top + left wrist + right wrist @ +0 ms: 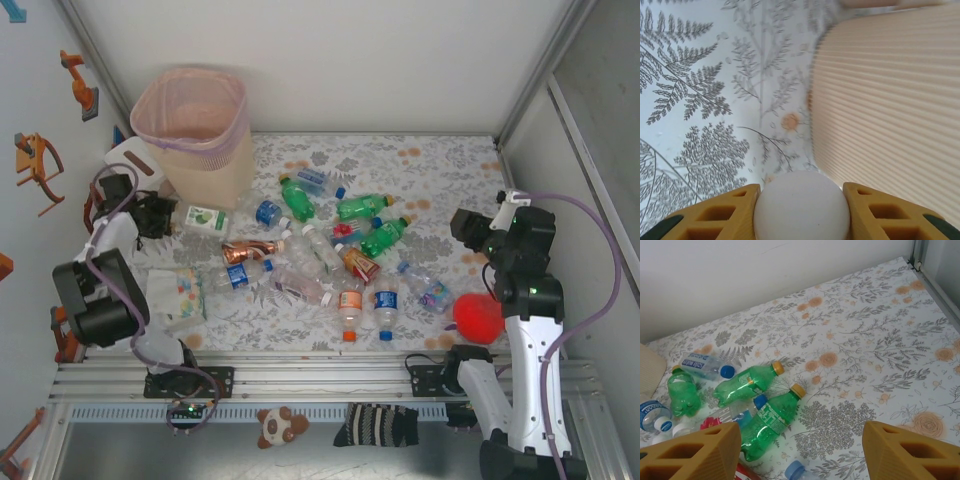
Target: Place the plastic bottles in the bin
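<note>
left gripper pinches a bottle beside the bin

the left gripper [800, 187] presses its yellow fingers against both sides of the round white end of a pale plastic bottle with a green label [203, 218]. this bottle lies just beside the tall pale pink ribbed bin [205, 165]. the right gripper [801, 426] is spread wide, holding nothing, above the other plastic bottles [385, 236] scattered across the floral table cover [440, 160].

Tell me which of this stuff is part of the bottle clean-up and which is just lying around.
For the job: the plastic bottles, green, clear and copper, scattered mid-table; the pink bin.
Just lying about: red plush toy; white box with coloured dots; small white container; bear toy; striped sock.
</note>
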`<move>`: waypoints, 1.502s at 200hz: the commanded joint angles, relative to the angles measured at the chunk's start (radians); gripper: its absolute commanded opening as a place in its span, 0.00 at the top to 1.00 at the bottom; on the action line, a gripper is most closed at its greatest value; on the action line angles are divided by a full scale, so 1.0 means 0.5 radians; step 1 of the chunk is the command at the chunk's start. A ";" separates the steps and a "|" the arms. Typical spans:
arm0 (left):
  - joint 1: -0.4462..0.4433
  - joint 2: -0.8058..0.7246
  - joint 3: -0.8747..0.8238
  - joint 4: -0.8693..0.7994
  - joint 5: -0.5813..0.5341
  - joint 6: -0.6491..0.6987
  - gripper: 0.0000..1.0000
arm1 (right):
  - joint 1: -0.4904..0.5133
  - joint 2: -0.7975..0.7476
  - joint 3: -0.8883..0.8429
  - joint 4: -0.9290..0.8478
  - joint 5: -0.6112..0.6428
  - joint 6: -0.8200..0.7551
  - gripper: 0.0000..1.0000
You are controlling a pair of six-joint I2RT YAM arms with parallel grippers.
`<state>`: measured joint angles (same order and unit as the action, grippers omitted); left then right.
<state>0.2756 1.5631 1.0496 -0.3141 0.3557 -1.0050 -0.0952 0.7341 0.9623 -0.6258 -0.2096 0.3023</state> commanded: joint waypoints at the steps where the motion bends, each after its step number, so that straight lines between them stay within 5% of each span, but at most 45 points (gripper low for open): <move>1: 0.007 -0.260 -0.017 -0.144 -0.074 0.293 0.60 | -0.009 -0.019 0.033 -0.040 -0.056 -0.029 0.36; 70: -0.002 -0.927 0.130 -0.260 0.077 0.878 0.66 | -0.012 0.019 0.058 -0.022 -0.105 -0.036 0.36; 121: -0.153 -1.102 0.414 -0.147 0.102 1.248 0.69 | -0.010 0.089 0.123 0.015 -0.135 -0.046 0.36; 226: -0.441 -0.471 1.244 0.145 0.012 1.846 0.79 | -0.009 0.144 0.177 0.047 -0.118 -0.022 0.37; 300: -0.462 0.126 1.735 0.137 -0.085 2.081 0.79 | -0.009 0.145 0.156 0.054 -0.072 -0.014 0.37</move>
<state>0.0471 1.5627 1.8370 -0.2619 0.3416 -0.0494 -0.0952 0.8059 1.0149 -0.6205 -0.2638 0.2962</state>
